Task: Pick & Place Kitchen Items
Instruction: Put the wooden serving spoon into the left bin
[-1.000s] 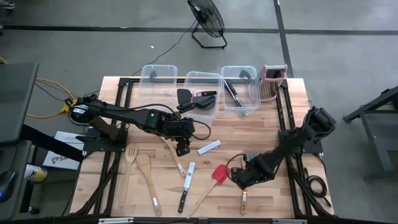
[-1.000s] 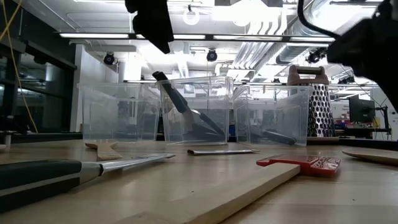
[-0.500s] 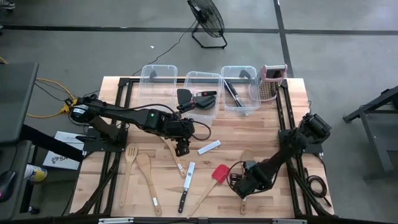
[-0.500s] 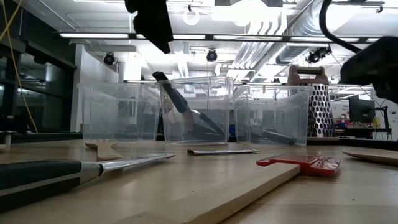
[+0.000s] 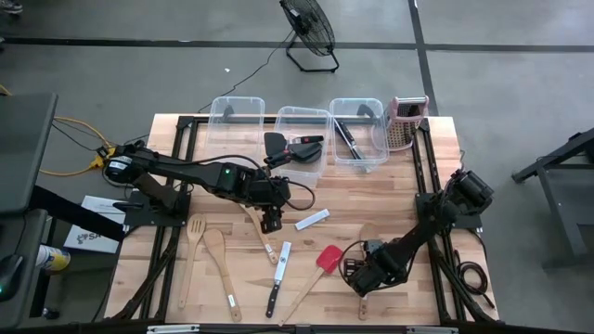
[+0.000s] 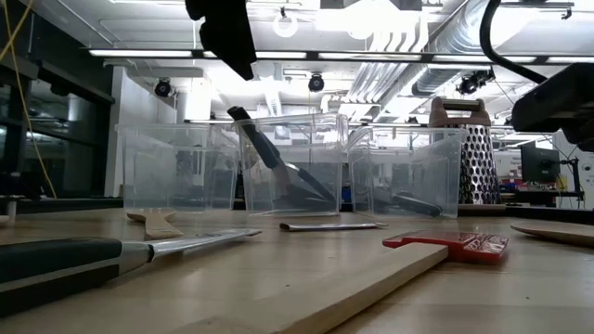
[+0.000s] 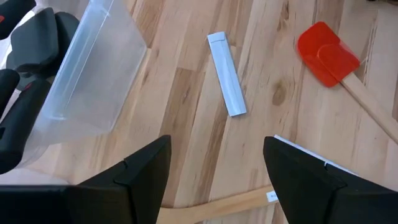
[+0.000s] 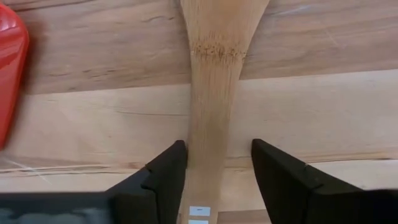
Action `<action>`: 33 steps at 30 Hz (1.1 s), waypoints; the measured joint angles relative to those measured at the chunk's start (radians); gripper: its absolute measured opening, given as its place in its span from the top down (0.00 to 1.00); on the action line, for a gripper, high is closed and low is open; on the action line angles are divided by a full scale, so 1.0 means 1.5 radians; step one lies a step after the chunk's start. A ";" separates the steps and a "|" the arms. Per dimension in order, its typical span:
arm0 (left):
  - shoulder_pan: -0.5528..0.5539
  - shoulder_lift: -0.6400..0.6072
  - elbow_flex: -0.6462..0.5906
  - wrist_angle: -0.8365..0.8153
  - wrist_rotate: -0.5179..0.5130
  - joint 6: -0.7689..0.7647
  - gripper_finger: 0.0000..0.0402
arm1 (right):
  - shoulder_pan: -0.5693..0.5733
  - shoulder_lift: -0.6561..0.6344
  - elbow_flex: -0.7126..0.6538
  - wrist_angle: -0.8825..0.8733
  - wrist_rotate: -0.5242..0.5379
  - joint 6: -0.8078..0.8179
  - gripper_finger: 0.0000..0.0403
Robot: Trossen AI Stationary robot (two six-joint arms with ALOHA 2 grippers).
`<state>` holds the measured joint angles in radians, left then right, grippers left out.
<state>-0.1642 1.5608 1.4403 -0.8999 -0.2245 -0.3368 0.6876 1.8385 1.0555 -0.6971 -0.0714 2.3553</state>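
Observation:
A pale wooden spatula (image 5: 364, 299) lies flat on the table at the near right, its blade toward the far edge. My right gripper (image 5: 364, 278) points down over its handle (image 8: 214, 124). It is open, one finger on each side of the handle with narrow gaps. My left gripper (image 5: 271, 223) hangs open above the table's middle, nothing between its fingers (image 7: 217, 180). A red-headed spatula (image 5: 327, 259) lies just left of the right gripper. More utensils lie at the near left: a knife (image 5: 277, 278) and wooden spoons (image 5: 217, 269).
Three clear bins (image 5: 302, 132) stand along the far edge. The middle one holds black turners and the right one (image 5: 357, 130) holds dark-handled utensils. A metal grater (image 5: 406, 121) stands at the far right. A white sheath (image 5: 312, 219) lies mid-table. Another wooden handle (image 5: 260, 237) lies under the left gripper.
My right gripper has moved down and toward the table's near edge, coming to stand over the wooden spatula's handle. The spatula and the other utensils have stayed where they were.

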 joint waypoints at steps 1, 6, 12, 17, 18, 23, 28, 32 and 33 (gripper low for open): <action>0.000 0.000 0.000 -0.001 0.000 0.000 0.37 | 0.000 0.001 0.000 -0.001 -0.002 0.000 0.58; 0.000 0.000 0.000 -0.001 0.000 0.000 0.37 | 0.000 0.004 -0.001 -0.002 -0.007 -0.001 0.67; 0.000 0.000 0.000 -0.001 -0.001 0.014 0.37 | 0.000 0.005 -0.001 0.007 -0.008 -0.005 0.81; 0.000 0.000 0.000 -0.001 -0.001 0.015 0.37 | 0.000 0.005 -0.002 0.016 -0.009 -0.016 0.83; 0.000 0.000 0.000 -0.001 -0.001 0.015 0.37 | 0.000 0.005 -0.002 0.017 -0.008 -0.017 0.83; 0.000 0.000 0.000 -0.001 -0.001 0.024 0.37 | 0.000 -0.011 -0.003 0.022 -0.001 -0.035 0.83; 0.000 0.000 0.000 -0.008 -0.001 0.030 0.37 | 0.000 -0.053 -0.006 0.016 0.071 -0.040 0.83; 0.001 0.000 0.000 -0.011 -0.001 0.030 0.37 | -0.001 -0.088 -0.005 -0.004 0.129 -0.041 0.83; 0.001 0.000 0.000 -0.011 0.000 0.030 0.37 | 0.000 -0.097 -0.005 -0.006 0.142 -0.045 0.83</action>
<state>-0.1635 1.5604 1.4403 -0.9158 -0.2250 -0.2917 0.6872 1.6923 1.0481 -0.7056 0.1418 2.2883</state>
